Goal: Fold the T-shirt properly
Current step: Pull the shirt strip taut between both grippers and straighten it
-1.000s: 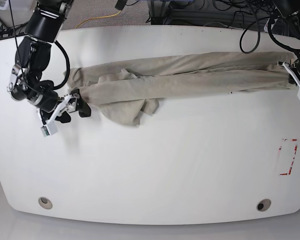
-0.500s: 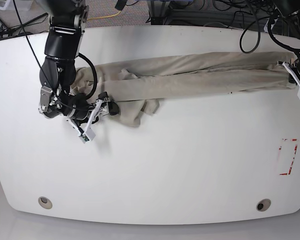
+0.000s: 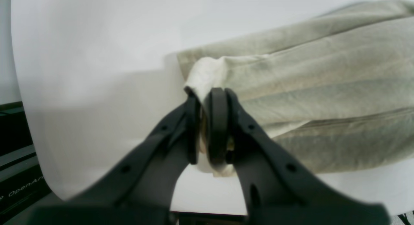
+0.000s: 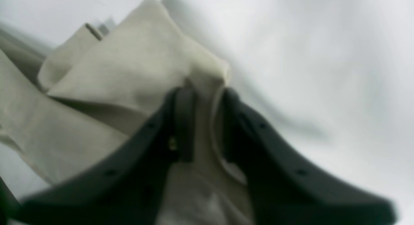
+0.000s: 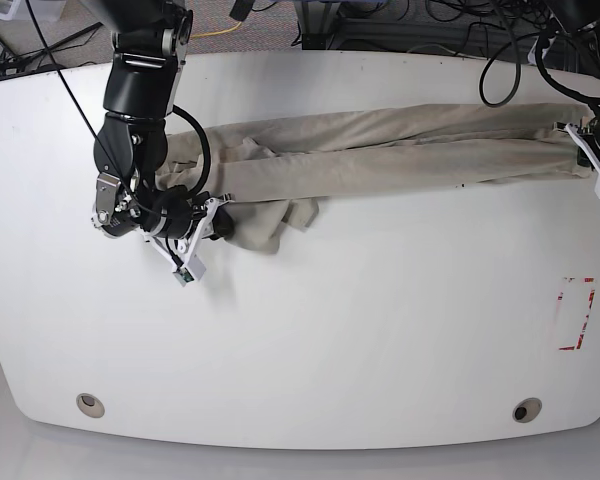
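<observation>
The right hand [image 4: 202,121] pinches a bunched fold of the wrinkled beige cotton T-shirt [image 5: 380,150] between its narrowed black fingers [image 4: 184,121]. From there the shirt stretches as a long band across the white worktop [image 5: 330,340] to the left hand [image 3: 208,124], clamped on the far hem.

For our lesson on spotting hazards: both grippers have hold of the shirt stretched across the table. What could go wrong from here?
1. The right gripper pinches only a small bunched fold of the T-shirt, so it may slip free when pulled.
2. The left gripper holds a thin edge near the table rim; tension could tug it out.
3. The loose flap hanging below the band may fold in crooked.
</observation>
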Controlling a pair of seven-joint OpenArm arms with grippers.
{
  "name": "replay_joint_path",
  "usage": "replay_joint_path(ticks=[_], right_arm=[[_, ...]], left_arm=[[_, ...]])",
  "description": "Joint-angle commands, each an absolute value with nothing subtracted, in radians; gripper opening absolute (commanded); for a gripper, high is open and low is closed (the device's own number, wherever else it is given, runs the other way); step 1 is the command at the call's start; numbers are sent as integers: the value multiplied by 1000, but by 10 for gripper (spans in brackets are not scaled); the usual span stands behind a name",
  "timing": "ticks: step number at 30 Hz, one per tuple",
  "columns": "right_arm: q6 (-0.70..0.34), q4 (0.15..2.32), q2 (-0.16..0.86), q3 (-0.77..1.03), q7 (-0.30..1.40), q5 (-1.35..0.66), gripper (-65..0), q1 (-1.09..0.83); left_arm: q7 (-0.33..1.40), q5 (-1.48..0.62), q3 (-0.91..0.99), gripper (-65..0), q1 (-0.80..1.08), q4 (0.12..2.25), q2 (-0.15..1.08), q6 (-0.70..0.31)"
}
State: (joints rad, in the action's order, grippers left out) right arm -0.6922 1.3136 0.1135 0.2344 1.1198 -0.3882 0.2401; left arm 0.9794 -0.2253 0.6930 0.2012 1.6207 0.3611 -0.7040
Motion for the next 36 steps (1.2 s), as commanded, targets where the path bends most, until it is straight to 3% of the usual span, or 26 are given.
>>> replay_joint_path(ticks=[1,17,22,36], right_arm=[[-698,1336,122,242,1086,-403,-650,266],[-698,1756,147,340,1150,-455,-650,148],[-698,1814,151,407,1188,-573,-650,71],[-698,1956,166,438,1194,-581,-650,-163]], left_arm=[[966,-229,699,-615,191,1639,384,-698],[966,-229,696,-615,189,1635,384,-698],[966,-229,670,-615,189,1635,384,-698],[966,-229,670,-615,196,1636,386,-698]])
